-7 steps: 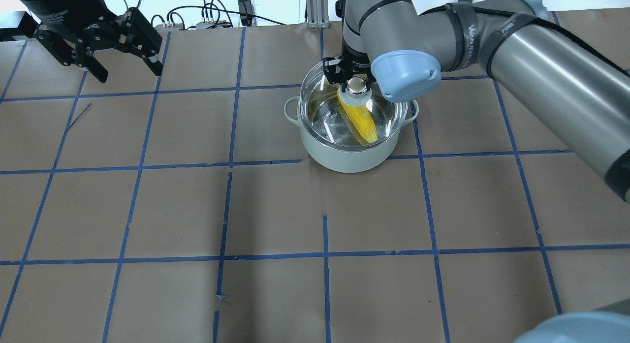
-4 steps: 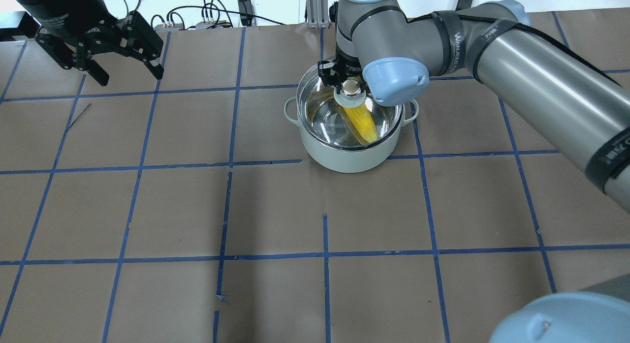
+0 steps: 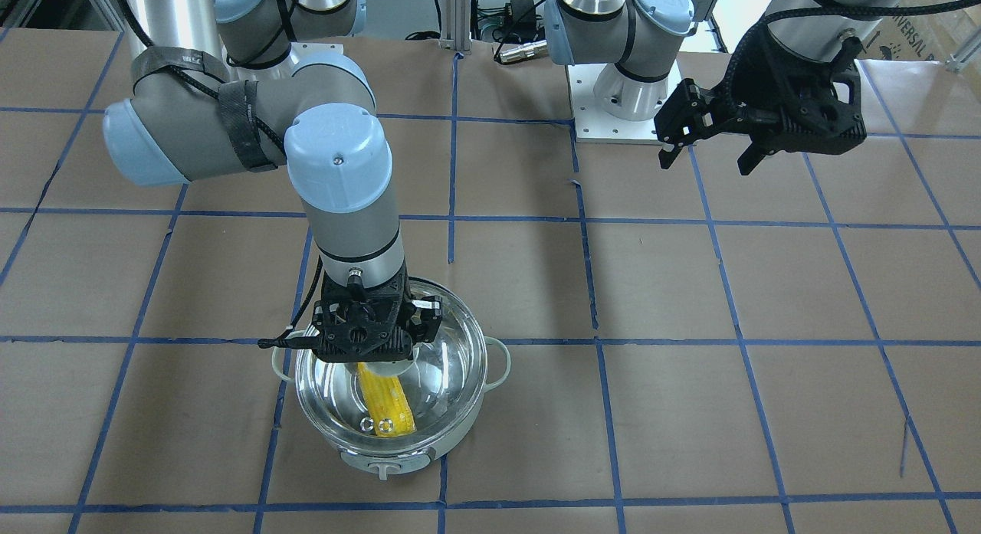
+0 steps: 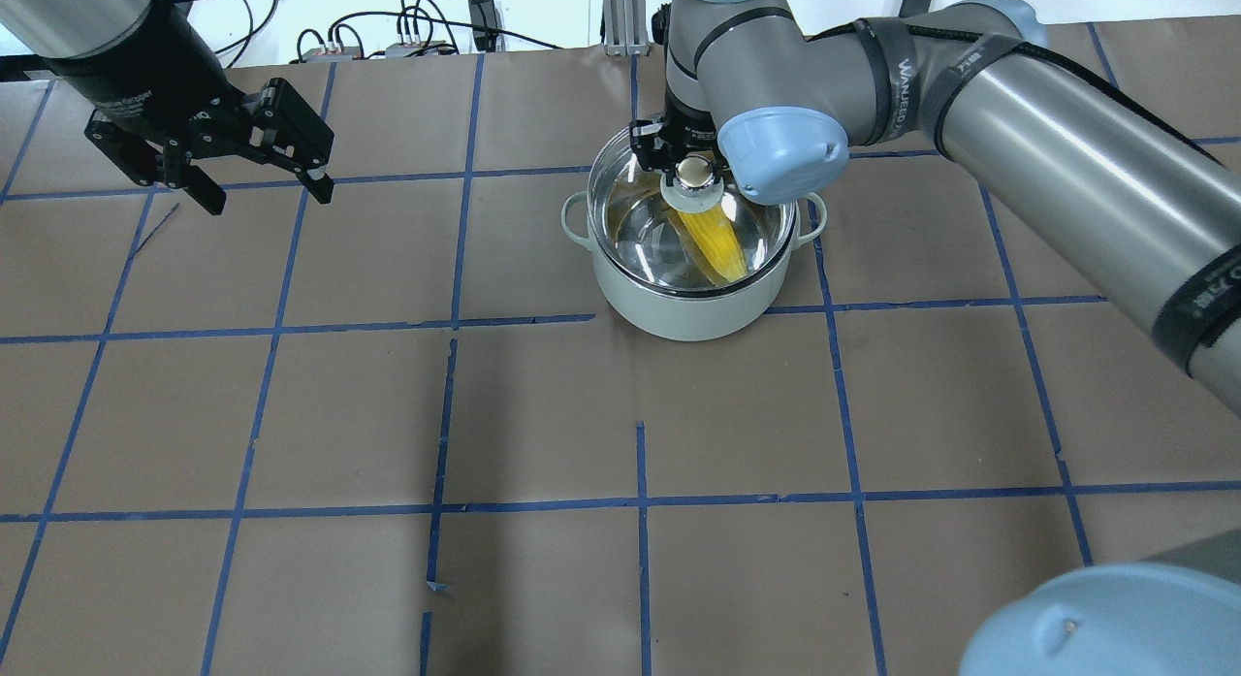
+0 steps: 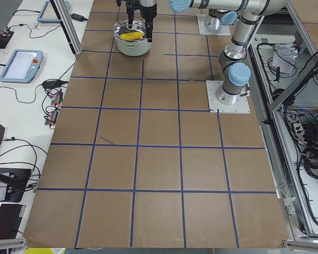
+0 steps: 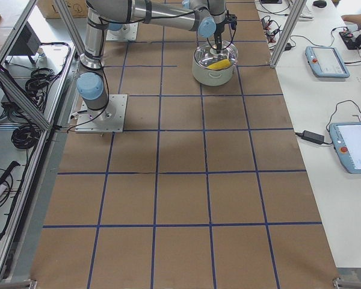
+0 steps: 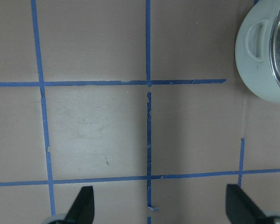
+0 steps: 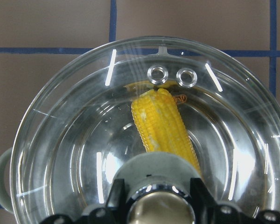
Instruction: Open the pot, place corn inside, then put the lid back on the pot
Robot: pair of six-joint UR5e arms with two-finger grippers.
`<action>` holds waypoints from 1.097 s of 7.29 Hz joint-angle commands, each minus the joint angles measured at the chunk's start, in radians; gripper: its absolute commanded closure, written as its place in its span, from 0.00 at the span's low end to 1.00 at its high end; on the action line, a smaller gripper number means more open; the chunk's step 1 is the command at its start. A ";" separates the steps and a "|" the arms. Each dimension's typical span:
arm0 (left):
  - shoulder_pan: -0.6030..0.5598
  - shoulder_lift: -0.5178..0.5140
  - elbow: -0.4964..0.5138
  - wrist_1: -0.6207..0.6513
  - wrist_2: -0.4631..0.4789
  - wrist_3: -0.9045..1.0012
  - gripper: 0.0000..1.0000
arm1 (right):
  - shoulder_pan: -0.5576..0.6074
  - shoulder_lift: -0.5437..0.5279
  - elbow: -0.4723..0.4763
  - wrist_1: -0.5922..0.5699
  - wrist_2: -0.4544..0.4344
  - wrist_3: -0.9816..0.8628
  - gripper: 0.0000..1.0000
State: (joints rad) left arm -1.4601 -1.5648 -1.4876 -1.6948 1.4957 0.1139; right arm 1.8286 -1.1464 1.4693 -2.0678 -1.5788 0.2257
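The pale grey-white pot [image 4: 679, 312] stands at the table's far middle, with the yellow corn [image 4: 719, 249] lying inside it. My right gripper [image 4: 694, 175] is shut on the steel knob of the clear glass lid [image 4: 625, 172] and holds it level over the pot's mouth. I cannot tell whether the lid's rim rests on the pot. The right wrist view shows the corn [image 8: 161, 123] through the lid [image 8: 60, 140], with its two vent holes. The front view shows the pot [image 3: 460, 434], lid [image 3: 456, 350], corn [image 3: 387, 404] and right gripper [image 3: 381, 359]. My left gripper [image 4: 267, 196] is open and empty, raised far to the pot's left.
Brown paper with a blue tape grid covers the table [image 4: 543, 414]. Cables and plugs lie along the far edge [image 4: 417, 36]. The left wrist view shows the pot's side and one loop handle [image 7: 256, 42] at its upper right. Tablets lie on side benches [image 6: 328, 60].
The right gripper has lowered the lid closer onto the pot and centred it. The left gripper has drifted a little nearer and to the right, still open.
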 commanded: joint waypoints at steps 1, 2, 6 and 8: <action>-0.009 0.003 -0.013 0.020 0.008 0.000 0.00 | 0.000 0.001 -0.004 0.014 0.005 0.000 0.71; -0.012 0.002 -0.014 0.020 0.008 0.001 0.00 | -0.002 0.002 -0.018 0.040 0.006 -0.002 0.71; -0.012 0.002 -0.020 0.020 0.008 0.007 0.00 | -0.002 0.040 -0.108 0.165 0.008 -0.002 0.72; -0.012 0.002 -0.020 0.021 0.008 0.007 0.00 | -0.002 0.042 -0.112 0.175 0.008 -0.002 0.73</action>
State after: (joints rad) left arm -1.4726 -1.5629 -1.5078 -1.6741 1.5033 0.1211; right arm 1.8270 -1.1066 1.3620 -1.9027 -1.5708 0.2240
